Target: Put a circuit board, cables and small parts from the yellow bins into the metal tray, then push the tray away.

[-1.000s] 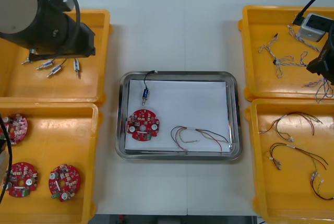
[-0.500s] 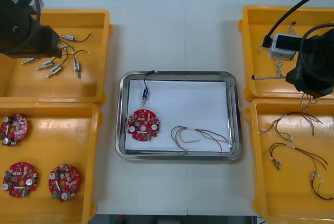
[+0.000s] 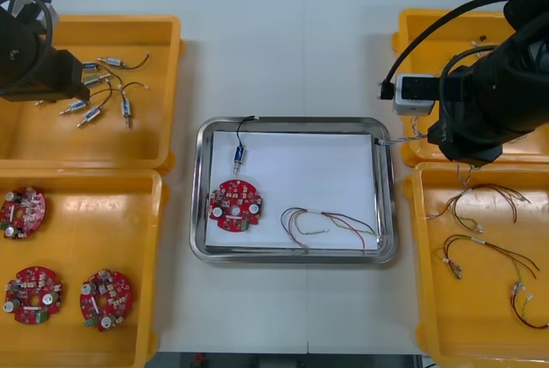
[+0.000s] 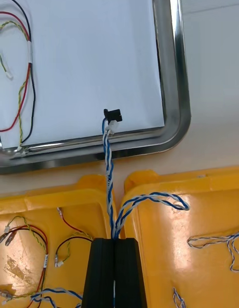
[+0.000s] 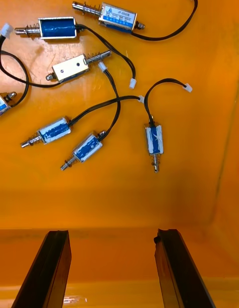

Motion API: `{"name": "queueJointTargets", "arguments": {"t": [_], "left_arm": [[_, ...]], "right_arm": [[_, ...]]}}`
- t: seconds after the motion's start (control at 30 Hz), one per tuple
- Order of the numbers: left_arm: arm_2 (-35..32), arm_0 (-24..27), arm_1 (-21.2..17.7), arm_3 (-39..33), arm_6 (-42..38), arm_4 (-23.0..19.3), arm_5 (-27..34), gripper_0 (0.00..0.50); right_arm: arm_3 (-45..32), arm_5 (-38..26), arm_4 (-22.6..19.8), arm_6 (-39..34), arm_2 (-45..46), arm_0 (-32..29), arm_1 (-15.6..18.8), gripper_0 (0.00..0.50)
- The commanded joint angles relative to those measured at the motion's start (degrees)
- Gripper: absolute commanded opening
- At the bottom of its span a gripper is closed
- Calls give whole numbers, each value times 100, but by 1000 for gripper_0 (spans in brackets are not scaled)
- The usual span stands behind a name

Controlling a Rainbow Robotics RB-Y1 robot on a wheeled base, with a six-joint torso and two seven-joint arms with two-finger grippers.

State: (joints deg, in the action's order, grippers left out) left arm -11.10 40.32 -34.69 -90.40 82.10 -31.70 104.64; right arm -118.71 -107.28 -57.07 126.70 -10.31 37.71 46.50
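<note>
Tray (image 3: pixel 292 256) already holds a board (image 3: pixel 235 206), a metal part (image 3: pixel 238 157) and a red-yellow cable (image 3: pixel 326 224). My right gripper (image 4: pixel 114 241), clamped on the blue-white cable (image 4: pixel 107 154), dangles its end just inside the rim. My left gripper (image 5: pixel 112 233) hangs open over the parts bin (image 5: pixel 119 198). Release and push remain.

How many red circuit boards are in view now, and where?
4. One circuit board lies in the metal tray, left side. Three more sit in the near-left yellow bin: one at its far-left corner, two side by side nearer. None seems hidden.
</note>
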Motion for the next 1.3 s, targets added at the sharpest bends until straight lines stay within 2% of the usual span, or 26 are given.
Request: {"name": "queueJointTargets", "arguments": {"t": [0.03, 0.2, 0.4, 0.57, 0.87, 1.03, 1.23, 1.3], "left_arm": [[-120, 125, -267, -13, 412, 103, -84, 500], [-120, 125, -267, -13, 438, 129, -84, 500], [-120, 117, -267, -13, 464, 155, -76, 500], [-120, 117, -267, -13, 482, 138, -76, 500], [-120, 117, -355, -4, 552, 199, -375, 500], [-120, 117, -478, 110, 631, 252, -858, 500], [-23, 213, -469, 778, 1027, 314, -2115, 500], [-23, 248, -460, 972, 1212, 305, -2343, 500]], "right_arm": [[-153, 49, 47, 30, -340, 387, -185, 0], [-118, 85, 284, -5, -788, 624, -466, 0], [155, 392, 609, -23, -1403, 861, -914, 0], [278, 665, 838, -14, -1799, 923, -1143, 0], [463, 911, 1093, 74, -2150, 914, -1257, 0], [805, 1148, 1146, 197, -2264, 914, -1301, 0], [1324, 1482, 1198, 346, -2291, 914, -1450, 0], [1447, 1596, 1198, 390, -2308, 914, -1486, 0]]}}
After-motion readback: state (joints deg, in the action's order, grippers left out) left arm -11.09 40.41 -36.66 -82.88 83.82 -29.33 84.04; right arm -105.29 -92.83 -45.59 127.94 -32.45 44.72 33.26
